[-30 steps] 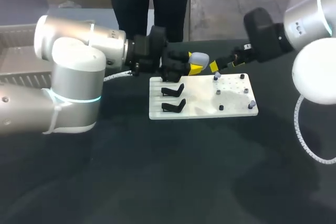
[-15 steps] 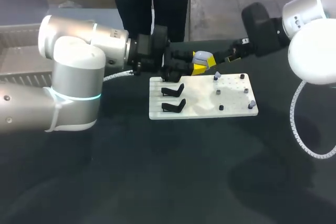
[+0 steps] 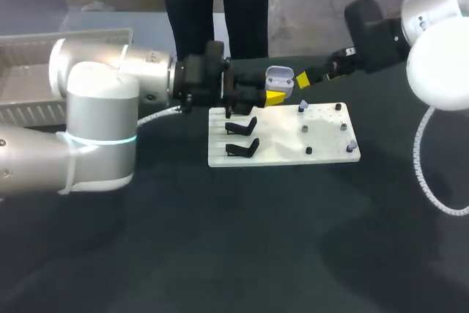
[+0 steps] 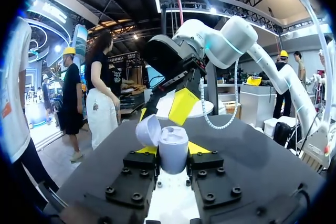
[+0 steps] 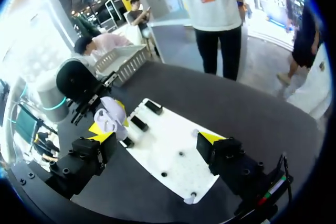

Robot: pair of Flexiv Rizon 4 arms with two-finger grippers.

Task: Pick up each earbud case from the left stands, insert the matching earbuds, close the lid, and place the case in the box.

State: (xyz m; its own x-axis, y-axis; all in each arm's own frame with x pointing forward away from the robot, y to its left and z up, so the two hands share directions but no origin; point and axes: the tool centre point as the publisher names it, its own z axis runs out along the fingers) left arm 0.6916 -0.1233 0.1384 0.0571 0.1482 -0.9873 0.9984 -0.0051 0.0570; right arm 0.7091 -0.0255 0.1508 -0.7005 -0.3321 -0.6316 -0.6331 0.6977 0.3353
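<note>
left gripper (image 4: 173, 153) clamps the earbud case (image 4: 173, 141), lid up, over the far edge of the white board (image 3: 278, 141), with black stands (image 3: 242, 127) just below. right gripper (image 5: 157, 135) is spread wide and holds nothing, just right of the case. lid was shut 1 s ago.

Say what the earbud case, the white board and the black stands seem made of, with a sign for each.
Earbud case: probably smooth plastic, pale with a soft sheen.
White board: likely rigid plastic, flat and faintly glossy.
Black stands: perhaps moulded plastic, dull dark surface.
</note>
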